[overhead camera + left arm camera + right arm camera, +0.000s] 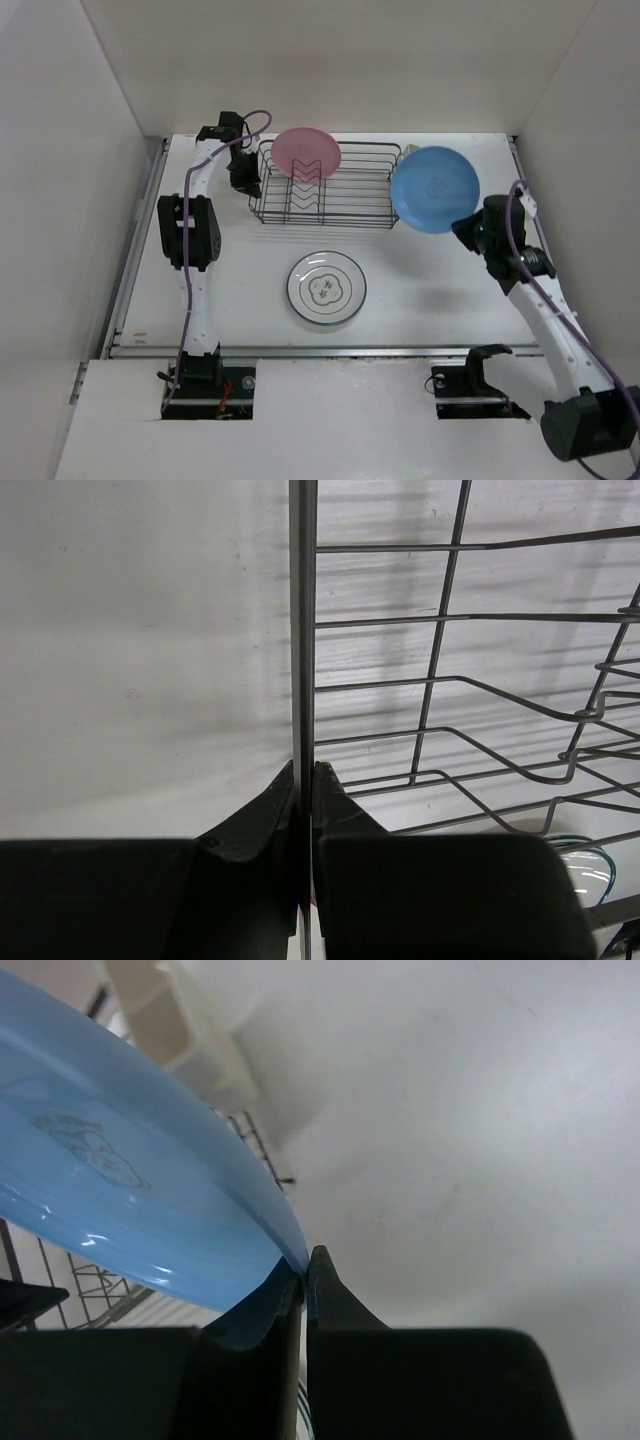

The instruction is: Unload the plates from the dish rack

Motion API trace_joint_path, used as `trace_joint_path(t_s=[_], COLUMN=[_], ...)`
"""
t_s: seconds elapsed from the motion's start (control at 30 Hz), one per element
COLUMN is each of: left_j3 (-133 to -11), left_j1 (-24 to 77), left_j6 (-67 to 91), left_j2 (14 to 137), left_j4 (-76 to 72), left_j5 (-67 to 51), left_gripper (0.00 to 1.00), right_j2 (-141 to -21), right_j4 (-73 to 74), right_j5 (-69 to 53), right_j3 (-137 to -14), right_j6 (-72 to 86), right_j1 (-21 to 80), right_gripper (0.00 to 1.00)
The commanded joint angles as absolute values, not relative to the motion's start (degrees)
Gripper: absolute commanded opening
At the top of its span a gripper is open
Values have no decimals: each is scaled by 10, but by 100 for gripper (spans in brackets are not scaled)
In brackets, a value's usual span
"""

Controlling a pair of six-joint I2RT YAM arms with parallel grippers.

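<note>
The dark wire dish rack [330, 205] stands at the back of the table with a pink plate [307, 153] upright in its dividers. My left gripper [243, 175] is shut on the rack's left rim wire [303, 630]. A blue plate [434, 189] hangs in the air off the rack's right end, tilted, with my right gripper [470, 226] shut on its lower right edge [250, 1210]. A white plate with a green rim [326, 287] lies flat on the table in front of the rack.
White walls close in the table on the left, back and right. The cream cutlery cup [170, 1020] sits at the rack's right end, behind the blue plate. Both arm bases stand at the near edge.
</note>
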State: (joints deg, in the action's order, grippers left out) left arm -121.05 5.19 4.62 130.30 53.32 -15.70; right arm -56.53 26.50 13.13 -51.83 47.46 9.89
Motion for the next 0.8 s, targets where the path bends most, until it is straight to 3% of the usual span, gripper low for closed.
trace_joint_path(t_s=[0.0,0.3,0.67,0.77], left_j3=[-1201,-1168,-1163,-1163], left_j1=[39,33,33,33], left_j6=[59,54,48,48], left_j2=[1235,1219,1203,1203], left_j4=[518,512,519,519], left_j5=[-129,-141,-146,-151], left_gripper=[0,0,0,0], right_j2=[-492,-445,-533,-545], right_j4=[343,382,306,287], right_j5=[90,58,-54,-74], right_j3=[-442,-333,-237,-224], right_j6=[621,732,717,711], right_j1=[79,68,18,5], right_gripper=[0,0,0,6])
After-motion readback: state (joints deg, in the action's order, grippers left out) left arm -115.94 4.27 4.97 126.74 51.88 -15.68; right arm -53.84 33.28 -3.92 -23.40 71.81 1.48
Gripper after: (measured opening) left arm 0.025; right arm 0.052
